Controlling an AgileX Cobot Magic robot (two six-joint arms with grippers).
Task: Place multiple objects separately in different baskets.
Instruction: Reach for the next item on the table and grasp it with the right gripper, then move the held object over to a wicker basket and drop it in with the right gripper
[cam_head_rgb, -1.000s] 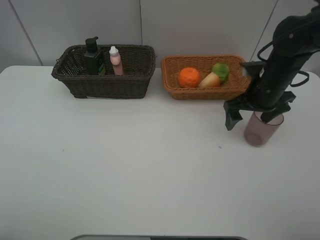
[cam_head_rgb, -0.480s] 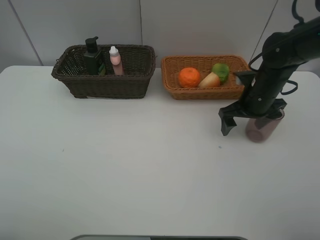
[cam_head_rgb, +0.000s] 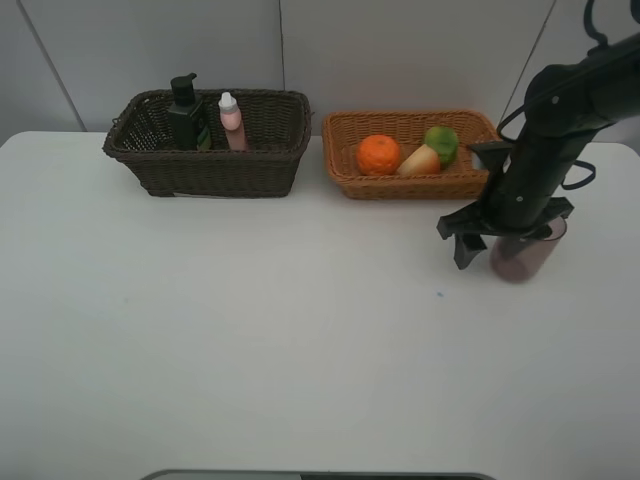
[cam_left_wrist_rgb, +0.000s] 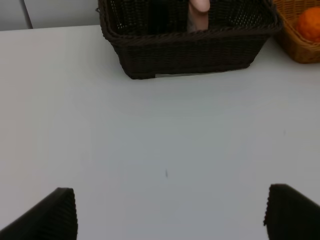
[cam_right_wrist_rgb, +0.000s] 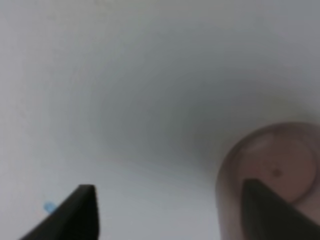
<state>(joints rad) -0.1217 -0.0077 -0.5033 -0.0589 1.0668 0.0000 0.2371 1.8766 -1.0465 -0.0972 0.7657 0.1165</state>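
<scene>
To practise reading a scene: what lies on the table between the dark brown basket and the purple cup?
In the exterior high view, the orange-tan basket with its three fruits sits between the dark brown basket and the purple cup; otherwise only bare table.

A dark green pump bottle (cam_head_rgb: 185, 112) and a pink white-capped bottle (cam_head_rgb: 231, 120) stand upright in the dark brown wicker basket (cam_head_rgb: 208, 165) at far left. The tan basket (cam_head_rgb: 408, 183) beside it holds an orange (cam_head_rgb: 378, 154), a peach-like fruit (cam_head_rgb: 421, 160) and a green citrus (cam_head_rgb: 441, 142). A translucent purple cup (cam_head_rgb: 522, 256) stands upright at right.
</scene>
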